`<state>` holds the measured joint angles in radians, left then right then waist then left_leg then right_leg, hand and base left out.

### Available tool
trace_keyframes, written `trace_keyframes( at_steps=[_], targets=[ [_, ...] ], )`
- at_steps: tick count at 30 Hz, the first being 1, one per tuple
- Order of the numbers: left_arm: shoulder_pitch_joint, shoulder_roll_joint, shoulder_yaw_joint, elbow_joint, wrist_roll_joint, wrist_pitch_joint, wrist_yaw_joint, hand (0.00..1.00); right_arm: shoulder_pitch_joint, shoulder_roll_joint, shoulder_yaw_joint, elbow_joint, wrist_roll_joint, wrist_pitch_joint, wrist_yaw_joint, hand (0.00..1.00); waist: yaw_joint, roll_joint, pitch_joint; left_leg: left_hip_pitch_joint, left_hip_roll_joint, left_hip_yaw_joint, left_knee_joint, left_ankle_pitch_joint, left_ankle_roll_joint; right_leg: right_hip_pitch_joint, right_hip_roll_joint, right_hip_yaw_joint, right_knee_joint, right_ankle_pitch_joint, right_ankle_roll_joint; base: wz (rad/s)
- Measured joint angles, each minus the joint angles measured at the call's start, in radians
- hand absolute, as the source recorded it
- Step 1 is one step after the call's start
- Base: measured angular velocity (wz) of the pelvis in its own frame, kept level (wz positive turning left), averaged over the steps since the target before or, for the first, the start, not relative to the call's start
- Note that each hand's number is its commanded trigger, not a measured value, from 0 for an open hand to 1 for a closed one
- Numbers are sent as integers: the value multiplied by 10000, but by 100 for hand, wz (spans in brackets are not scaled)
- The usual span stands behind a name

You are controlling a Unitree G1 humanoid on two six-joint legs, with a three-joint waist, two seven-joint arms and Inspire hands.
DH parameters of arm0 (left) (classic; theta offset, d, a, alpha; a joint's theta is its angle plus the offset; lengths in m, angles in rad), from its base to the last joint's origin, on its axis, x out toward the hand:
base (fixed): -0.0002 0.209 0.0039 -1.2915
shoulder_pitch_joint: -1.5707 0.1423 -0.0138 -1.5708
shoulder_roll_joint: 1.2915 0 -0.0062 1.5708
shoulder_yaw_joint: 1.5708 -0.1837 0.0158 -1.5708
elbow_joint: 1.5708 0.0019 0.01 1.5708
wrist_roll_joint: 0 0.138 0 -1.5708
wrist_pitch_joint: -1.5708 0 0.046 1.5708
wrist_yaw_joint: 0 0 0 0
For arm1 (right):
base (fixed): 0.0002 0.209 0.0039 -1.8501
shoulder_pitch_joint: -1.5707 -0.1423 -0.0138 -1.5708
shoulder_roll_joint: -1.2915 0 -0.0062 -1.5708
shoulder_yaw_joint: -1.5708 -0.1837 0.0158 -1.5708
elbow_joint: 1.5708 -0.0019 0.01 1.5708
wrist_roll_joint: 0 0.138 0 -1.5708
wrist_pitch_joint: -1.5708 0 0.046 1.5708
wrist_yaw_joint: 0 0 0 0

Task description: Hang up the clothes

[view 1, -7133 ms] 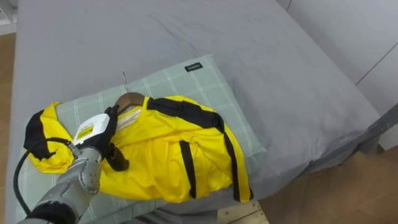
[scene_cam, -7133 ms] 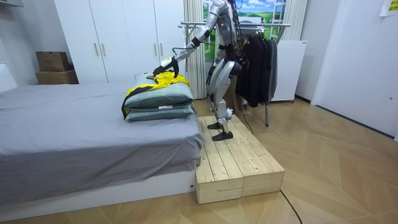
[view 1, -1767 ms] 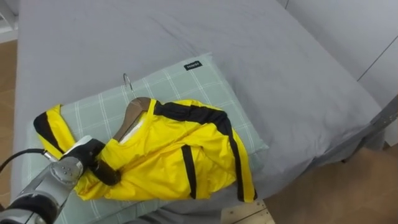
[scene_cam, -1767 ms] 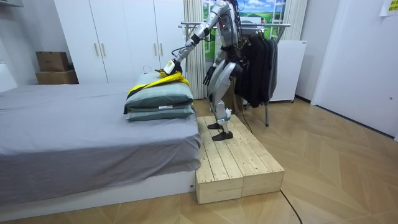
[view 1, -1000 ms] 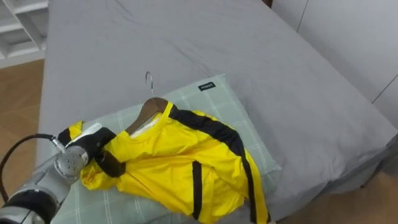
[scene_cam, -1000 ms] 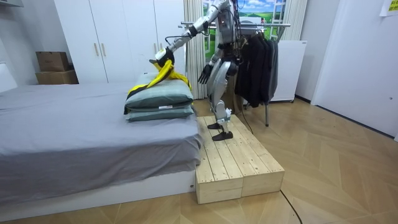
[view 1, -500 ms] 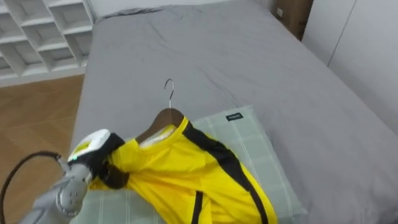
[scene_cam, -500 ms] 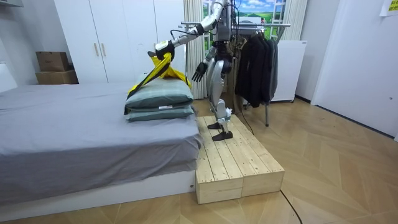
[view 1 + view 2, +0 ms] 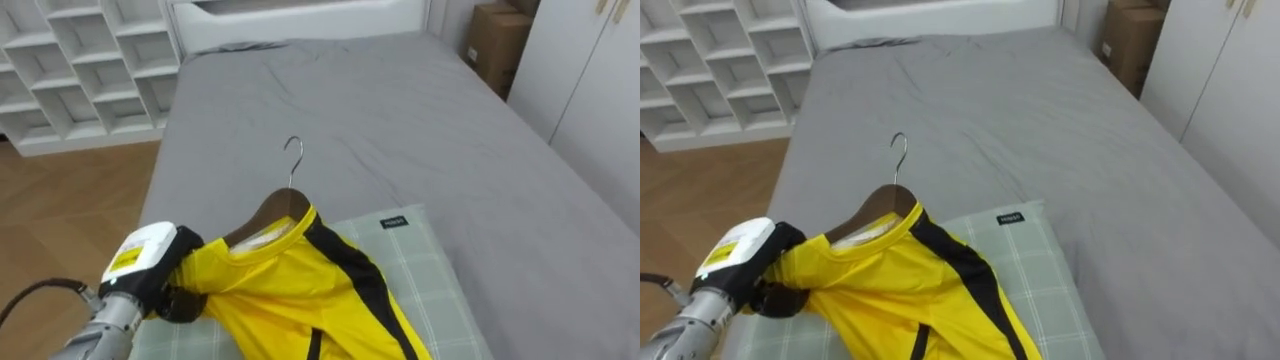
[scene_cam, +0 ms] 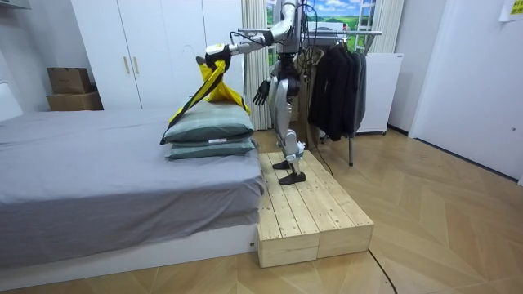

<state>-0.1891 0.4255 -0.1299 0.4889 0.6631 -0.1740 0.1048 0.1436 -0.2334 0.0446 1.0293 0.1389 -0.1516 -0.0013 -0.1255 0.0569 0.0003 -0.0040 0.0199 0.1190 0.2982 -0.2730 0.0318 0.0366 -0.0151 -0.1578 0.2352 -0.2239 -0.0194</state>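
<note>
Your left hand point(image 9: 160, 272) is clenched round a bunch of cloth at the shoulder of the yellow jersey point(image 9: 290, 290). Its dark fingers point(image 9: 182, 303) curl into the fabric, so you cannot tell whether the end of the hanger is in the grip too. The arm behind it is cut off at the lower left edge.

The jersey, yellow with black stripes, sits on a wooden hanger point(image 9: 272, 210). Only the hanger's neck, a part of its near shoulder and its metal hook show; the rest lies under the collar. The hook stands clear above the bed point(image 9: 350, 110). The garment's lower part runs out of the bottom of the eye views.

In the room view the jersey is held up above the two stacked pillows point(image 10: 208, 135), its lower end draped on the top one, a green checked pillow point(image 9: 425, 270).

Your right hand point(image 10: 261, 92) hangs by your hip with fingers spread, holding nothing.

You stand on a wooden platform point(image 10: 315, 220) beside the bed, with a clothes rack point(image 10: 335, 82) of dark garments close behind you. Beyond the bed's far left side are white cubby shelves point(image 9: 70, 70).
</note>
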Motion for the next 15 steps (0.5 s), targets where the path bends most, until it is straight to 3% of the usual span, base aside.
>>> trace_keyframes(
  at_steps=[5, 11, 15],
  targets=[
    [397, -89, 0, -325, 163, 7, 265, 100, 4, -5, -394, 182, -726, 4, -389, 0, -50, -32, -32, 414, -112, -23, -305, 81, -7, 355, 1, -60, -163, 2, 4, 0],
    [606, -118, -2, -398, 155, 7, 626, 100, -84, -40, -1263, 152, -1901, -2, -1265, 0, -87, -160, 14, 693, -176, -5, -702, 287, -30, 529, 4, -44, -342, 68, 0, 1],
    [718, -113, 69, -641, 158, 289, 617, 100, 241, -100, -1891, -1859, -3926, 195, -1758, 0, -161, -239, 13, 652, -180, 73, -803, 377, -50, 420, -6, -16, -319, 78, -18, -3]
  ],
)
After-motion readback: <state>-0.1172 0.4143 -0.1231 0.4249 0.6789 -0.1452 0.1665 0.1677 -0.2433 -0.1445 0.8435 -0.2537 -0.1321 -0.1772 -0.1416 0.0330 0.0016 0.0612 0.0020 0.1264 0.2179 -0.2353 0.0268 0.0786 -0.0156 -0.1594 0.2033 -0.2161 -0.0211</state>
